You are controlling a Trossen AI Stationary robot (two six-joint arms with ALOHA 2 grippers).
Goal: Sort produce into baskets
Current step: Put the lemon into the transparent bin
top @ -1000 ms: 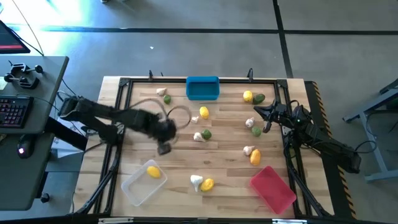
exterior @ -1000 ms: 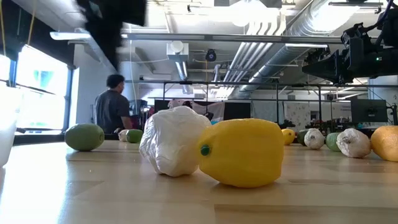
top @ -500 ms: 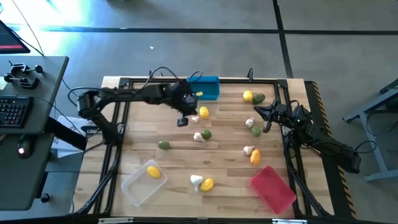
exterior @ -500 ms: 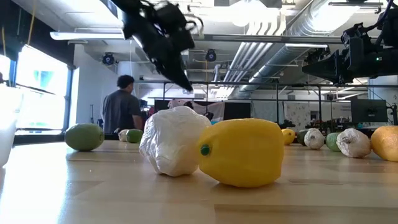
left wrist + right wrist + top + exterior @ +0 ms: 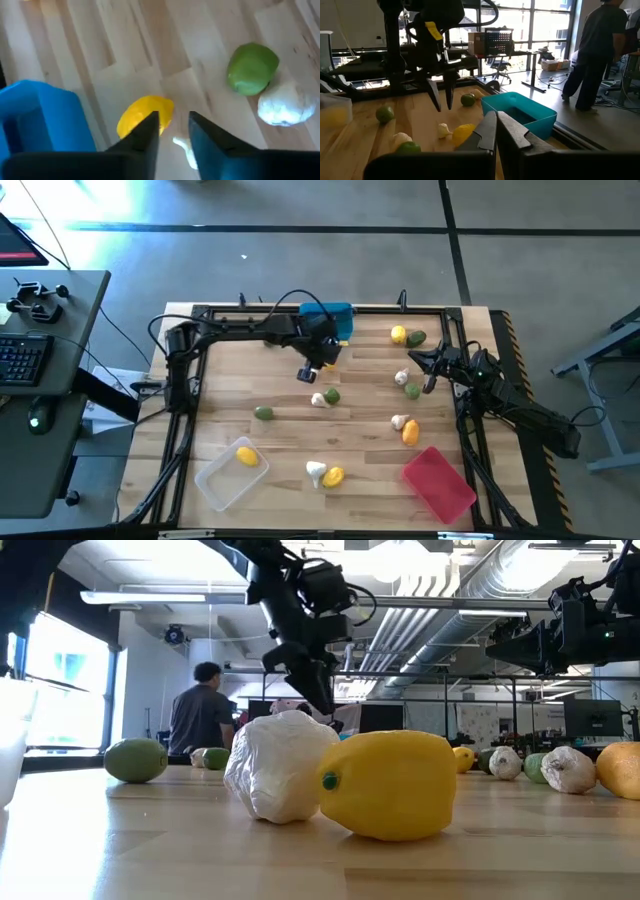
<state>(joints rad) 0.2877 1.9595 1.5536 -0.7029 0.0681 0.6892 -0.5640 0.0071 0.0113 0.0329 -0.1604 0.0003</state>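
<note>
- One lemon (image 5: 246,457) already in the clear bin (image 5: 230,473) at the bench's near-left corner; blue bin (image 5: 327,321) at the far edge looks empty in the right wrist view, red bin (image 5: 438,483) at near right shows nothing inside from above.
- Most produce still loose on the bench (image 5: 370,435): sorting judged early-stage.
- Left gripper (image 5: 308,373) poised above the bench just in front of the blue bin, jaws released a little way, holding nothing.
- Directly beyond the fingertips in the left wrist view: yellow piece (image 5: 145,115), with the blue bin just beside it; green piece (image 5: 252,68) and white bulb (image 5: 287,103) touching each other a bit further off.
- Step in hand, by judgement: lining up to pick the yellow piece next to the blue bin.
- Next move likely calls for: wider opening first, since the gap looks narrower than the lemon; then straight descent, jaws straddling the yellow piece, clear of the bin wall.
- White garlic bulb right by the yellow piece, only its neck showing between the fingers; possible snag on closing.
- Right gripper (image 5: 423,363) parked over the bench's right side near a green piece and a bulb (image 5: 403,377), jaws clenched with nothing between them, idle.
- Person standing in the room behind, away from the bench.
</note>
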